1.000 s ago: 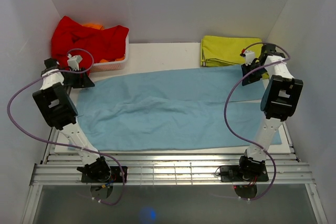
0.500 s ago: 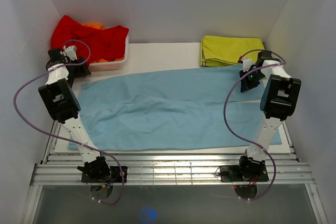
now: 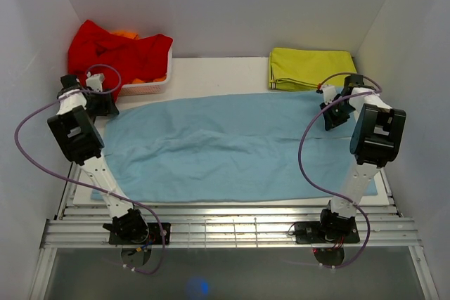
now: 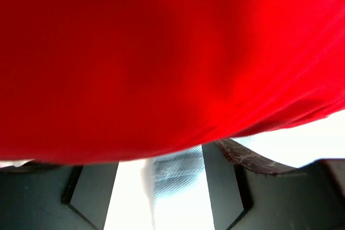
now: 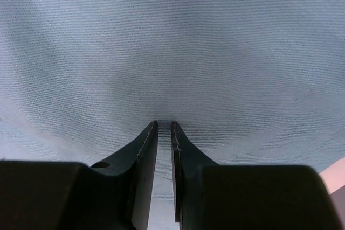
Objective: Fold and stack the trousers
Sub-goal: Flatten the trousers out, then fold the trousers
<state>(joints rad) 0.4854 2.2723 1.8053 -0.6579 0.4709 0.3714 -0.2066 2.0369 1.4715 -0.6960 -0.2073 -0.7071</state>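
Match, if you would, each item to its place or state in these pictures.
1 trousers
2 yellow-green cloth
3 red garment
4 left gripper

A heaped in the white basket
B open, close to the basket
C folded at the far right corner of the table
D spread out flat across the table

Pairs: 1-D, 2-C, 3-A, 4-B.

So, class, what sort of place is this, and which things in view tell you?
Probably a robot lab's test cell for laundry folding: white walls box in a table, a left arm and right arm are bolted to its near edge, and blue trousers lie spread on it.
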